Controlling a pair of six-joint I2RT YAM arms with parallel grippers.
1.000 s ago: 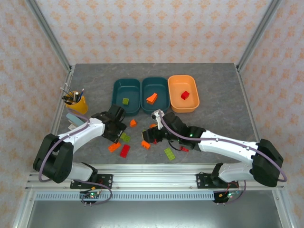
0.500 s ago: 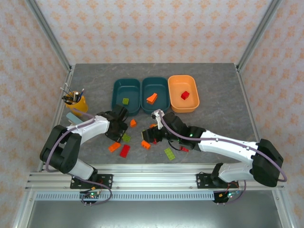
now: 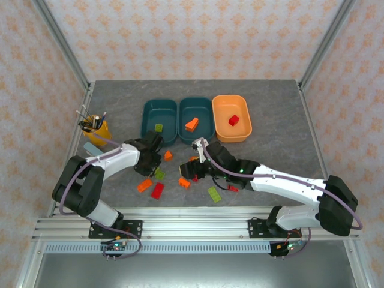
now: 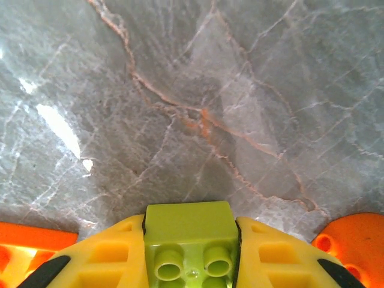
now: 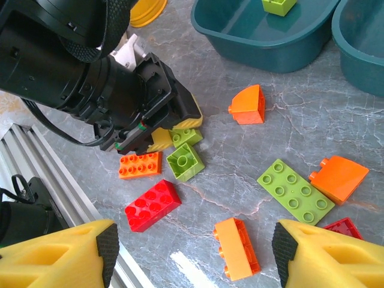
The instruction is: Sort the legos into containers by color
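Observation:
My left gripper (image 4: 191, 264) is shut on a yellow-green lego (image 4: 189, 231) low over the table; its yellow fingers (image 4: 273, 255) press both sides. From above, that gripper (image 3: 153, 164) sits among loose legos left of centre. My right gripper (image 5: 195, 252) hangs open above an orange brick (image 5: 237, 248), with a red brick (image 5: 153, 204) and a green plate (image 5: 292, 191) nearby. The left teal tray (image 3: 147, 114) holds a green brick (image 3: 159, 128), the middle teal tray (image 3: 205, 113) an orange piece (image 3: 192, 125), and the orange tray (image 3: 241, 133) a red brick (image 3: 233, 120).
A yellow pen cup (image 3: 96, 129) stands at the far left. Around my left gripper lie an orange brick (image 5: 139, 165), an upturned green square (image 5: 185, 161) and an orange curved piece (image 5: 248, 105). The metal rail (image 3: 192, 216) runs along the near edge.
My left gripper has slid a little to the right and closed onto the yellow-green lego. The right arm has held still.

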